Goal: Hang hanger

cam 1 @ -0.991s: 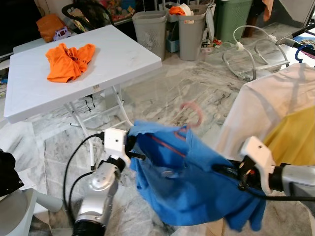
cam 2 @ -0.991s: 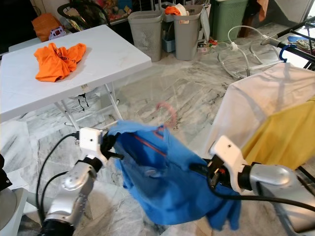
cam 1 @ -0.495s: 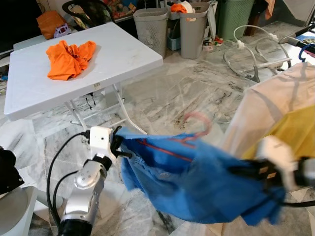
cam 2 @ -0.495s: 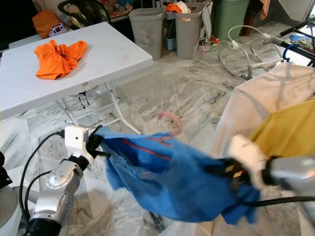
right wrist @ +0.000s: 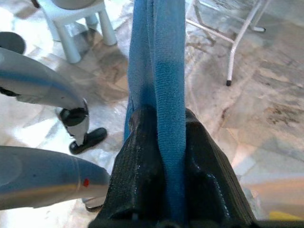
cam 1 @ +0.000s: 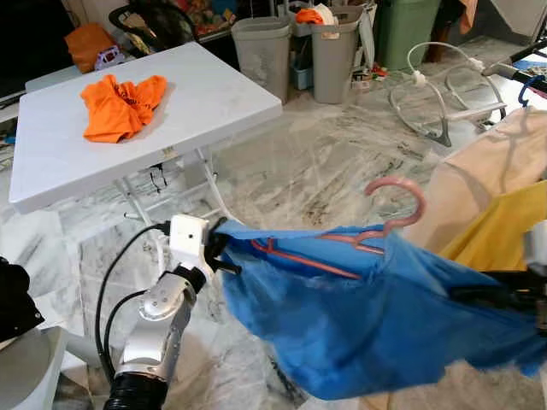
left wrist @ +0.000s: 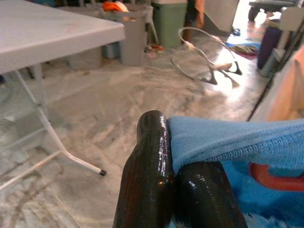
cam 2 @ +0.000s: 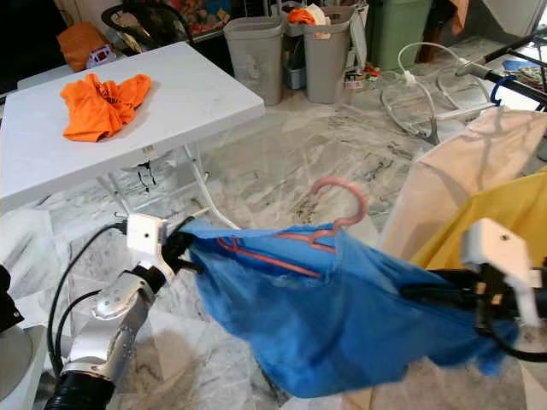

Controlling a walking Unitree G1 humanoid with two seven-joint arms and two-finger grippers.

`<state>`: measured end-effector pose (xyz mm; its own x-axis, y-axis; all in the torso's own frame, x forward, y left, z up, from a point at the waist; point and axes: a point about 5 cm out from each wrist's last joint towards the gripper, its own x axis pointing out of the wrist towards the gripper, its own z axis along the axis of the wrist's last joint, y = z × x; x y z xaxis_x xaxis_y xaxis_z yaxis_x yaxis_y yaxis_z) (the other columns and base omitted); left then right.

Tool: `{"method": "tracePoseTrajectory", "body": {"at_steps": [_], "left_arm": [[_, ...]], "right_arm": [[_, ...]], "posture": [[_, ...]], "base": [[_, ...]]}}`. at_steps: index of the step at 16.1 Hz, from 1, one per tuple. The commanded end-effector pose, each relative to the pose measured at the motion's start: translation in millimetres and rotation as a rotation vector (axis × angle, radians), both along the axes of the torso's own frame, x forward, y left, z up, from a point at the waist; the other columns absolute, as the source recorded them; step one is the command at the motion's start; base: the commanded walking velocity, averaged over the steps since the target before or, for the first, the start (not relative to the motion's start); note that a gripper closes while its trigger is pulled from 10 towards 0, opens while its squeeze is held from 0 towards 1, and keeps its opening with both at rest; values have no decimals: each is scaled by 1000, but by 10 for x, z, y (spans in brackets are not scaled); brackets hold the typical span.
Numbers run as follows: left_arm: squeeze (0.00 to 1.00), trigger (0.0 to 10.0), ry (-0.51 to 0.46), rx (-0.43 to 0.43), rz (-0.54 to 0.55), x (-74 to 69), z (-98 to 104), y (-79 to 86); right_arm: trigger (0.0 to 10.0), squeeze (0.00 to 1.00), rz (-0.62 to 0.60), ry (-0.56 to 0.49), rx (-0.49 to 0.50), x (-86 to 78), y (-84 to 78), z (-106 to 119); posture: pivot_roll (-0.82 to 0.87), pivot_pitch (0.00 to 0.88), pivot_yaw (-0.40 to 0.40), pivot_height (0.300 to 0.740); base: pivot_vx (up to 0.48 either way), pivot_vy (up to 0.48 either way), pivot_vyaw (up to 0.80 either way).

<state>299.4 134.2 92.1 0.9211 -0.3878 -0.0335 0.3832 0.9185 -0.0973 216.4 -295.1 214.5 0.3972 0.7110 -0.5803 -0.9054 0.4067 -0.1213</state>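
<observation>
Observed blue shirt (cam 1: 376,316) stretched out above the marble floor (cam 1: 325,162), held at both ends. Left gripper (cam 1: 224,253) clenched on the shirt's left edge (fabric seen pinched between the two black fingers (left wrist: 152,180) in the left wrist view). Right gripper (cam 2: 427,295) clamped on the shirt's right side, cloth running between its fingers (right wrist: 142,161). Pink hanger (cam 1: 389,218) sat inside the shirt's neck, hook standing up above the collar, arms partly hidden under the cloth. Noted beyond the shirt, on its right: white garment (cam 1: 479,162) and yellow garment (cam 1: 504,235), both hanging. Noted beyond the shirt, on its left: white folding table (cam 1: 197,94) bearing an orange garment (cam 1: 120,102). Further behind the shirt: two grey laundry baskets (cam 1: 261,51) and a green bin (cam 1: 406,26).
</observation>
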Motion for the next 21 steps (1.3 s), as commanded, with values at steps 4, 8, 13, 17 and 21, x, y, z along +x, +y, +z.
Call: {"method": "tracePoseTrajectory", "body": {"at_steps": [4,8,13,17,21], "left_arm": [[0,0,89,-13,-24,-55,-132,54],[0,0,180,-127,-38,-100,-218,-35],[35,10000,158,-52,-116,-175,-233,-168],[1000,10000,104,-29,-152,-212,-172,-246],[1000,10000,62,19,-240,-276,-128,-300]], "right_arm": [[10000,0,99,-26,8,-98,-5,277],[10000,0,137,-70,60,-111,-6,489],[10000,0,12,-214,211,137,174,484],[10000,0,-117,-295,226,463,546,123],[10000,0,-71,-325,151,577,707,-87]], "posture": [[-215,25,132,740],[-224,21,134,740],[-221,20,136,740],[-200,23,131,740],[-188,25,127,740]], "base": [[0,0,0],[0,0,0],[0,0,0],[0,0,0],[0,0,0]]}}
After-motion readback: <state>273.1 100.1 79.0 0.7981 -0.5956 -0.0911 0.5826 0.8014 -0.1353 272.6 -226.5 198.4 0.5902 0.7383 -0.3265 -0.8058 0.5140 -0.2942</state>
